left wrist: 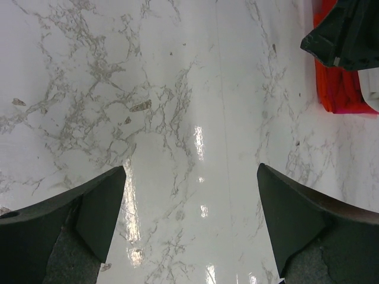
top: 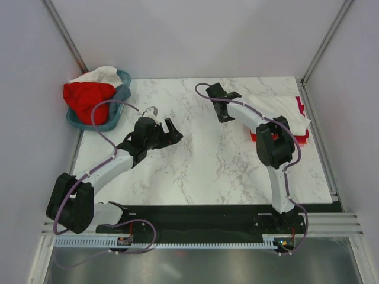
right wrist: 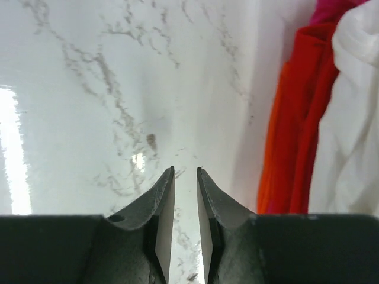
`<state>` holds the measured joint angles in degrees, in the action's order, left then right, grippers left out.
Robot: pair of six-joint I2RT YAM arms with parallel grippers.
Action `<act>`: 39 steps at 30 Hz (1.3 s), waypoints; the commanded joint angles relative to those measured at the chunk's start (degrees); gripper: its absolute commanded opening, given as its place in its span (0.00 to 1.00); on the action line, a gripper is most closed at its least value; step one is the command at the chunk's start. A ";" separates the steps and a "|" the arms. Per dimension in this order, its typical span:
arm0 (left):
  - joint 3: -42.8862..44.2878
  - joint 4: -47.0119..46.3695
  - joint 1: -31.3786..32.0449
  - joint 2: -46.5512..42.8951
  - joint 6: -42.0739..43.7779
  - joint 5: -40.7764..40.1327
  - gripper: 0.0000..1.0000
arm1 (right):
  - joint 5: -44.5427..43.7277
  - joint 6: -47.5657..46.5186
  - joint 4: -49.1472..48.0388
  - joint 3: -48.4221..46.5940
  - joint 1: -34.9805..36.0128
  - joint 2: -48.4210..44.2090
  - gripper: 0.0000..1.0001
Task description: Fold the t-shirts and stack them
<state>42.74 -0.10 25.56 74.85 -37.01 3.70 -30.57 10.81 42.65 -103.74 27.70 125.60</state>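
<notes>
At the right of the table lies a stack of t-shirts: a white one (top: 277, 108) on top, with red and orange edges (top: 301, 139) showing beneath. The right wrist view shows the orange-red layers (right wrist: 296, 118), the white cloth (right wrist: 349, 124) and a bit of pink (right wrist: 331, 9). My right gripper (top: 220, 100) (right wrist: 185, 170) hangs just left of the stack over bare marble, its jaws a narrow gap apart with nothing between them. My left gripper (top: 169, 127) (left wrist: 190, 168) stands wide open and empty over the table's middle. A red shirt (top: 89, 97) and a white one (top: 103, 74) fill the basket.
The teal plastic basket (top: 122, 81) sits at the back left corner. In the left wrist view the stack's red edge (left wrist: 337, 89) and part of the right arm (left wrist: 349, 29) show at upper right. Walls close in the marble table (top: 207, 165) on three sides.
</notes>
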 commanded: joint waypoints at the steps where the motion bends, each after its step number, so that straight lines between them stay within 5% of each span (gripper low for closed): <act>1: -0.29 -1.40 -0.34 -0.85 2.56 -1.60 1.00 | 16.03 2.63 -3.09 -2.52 -2.99 -6.94 0.26; 6: -0.55 -2.36 -0.34 -0.85 2.47 -0.45 1.00 | 35.26 8.34 -10.90 1.51 -10.20 -14.57 0.12; 10: -0.99 -2.89 -0.34 -0.93 2.56 -0.10 1.00 | 50.23 20.00 -26.28 15.02 -18.19 -21.26 0.01; 19: -1.17 -3.33 -0.34 -0.93 2.30 0.34 1.00 | 68.78 38.40 -48.25 31.56 -27.16 -29.09 0.00; 26: -1.43 -3.59 -0.34 -1.02 2.04 1.13 1.00 | 71.52 43.86 -53.64 42.30 -33.68 -33.41 0.00; 39: -1.78 -3.94 -0.34 -0.76 1.86 1.39 1.00 | 75.75 51.25 -69.82 55.84 -37.46 -25.67 0.00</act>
<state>41.41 -1.69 25.47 74.85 -36.97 4.69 43.35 60.47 -20.71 -48.75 -9.41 99.13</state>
